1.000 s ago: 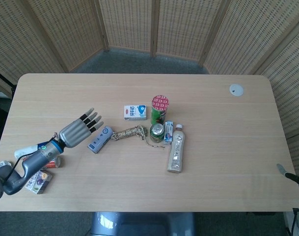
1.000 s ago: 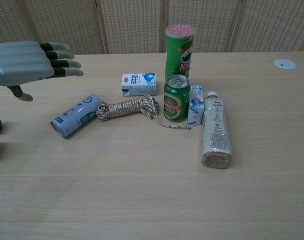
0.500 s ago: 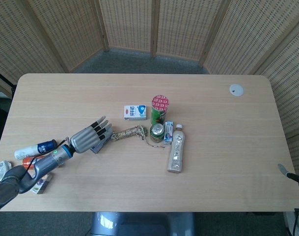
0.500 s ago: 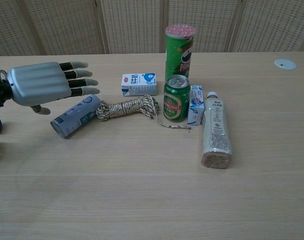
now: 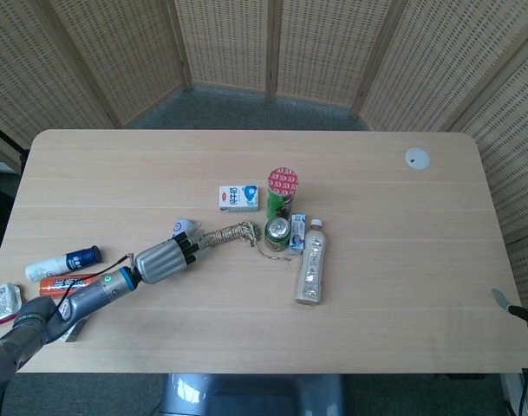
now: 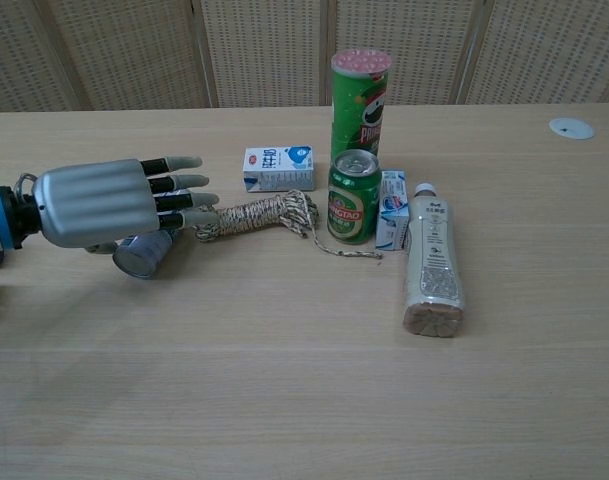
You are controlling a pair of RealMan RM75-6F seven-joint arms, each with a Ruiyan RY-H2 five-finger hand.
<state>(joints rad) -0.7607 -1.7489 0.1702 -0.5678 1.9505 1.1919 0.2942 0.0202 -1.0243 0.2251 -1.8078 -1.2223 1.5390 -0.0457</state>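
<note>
The left hand [image 6: 119,203] is showing a smooth silvery shell with dark fingers [image 6: 179,185], and it is covering a small can [image 6: 144,256] with a dull metal end. The rope [image 6: 259,213] beside it is looking rough and fibrous, while the green beer can [image 6: 353,197] is gleaming like glossy metal. The table [image 6: 284,400] is showing pale matt wood grain, and the bottle [image 6: 431,260] is looking like smooth clear plastic.

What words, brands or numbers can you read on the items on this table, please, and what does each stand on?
"TSINGTAO": green can, chest view.
Tall green tube: partial brand lettering, not clearly readable.
White and blue carton, small blue and white box, lying bottle: print too small.
Small can under the left hand: blurred.
</note>
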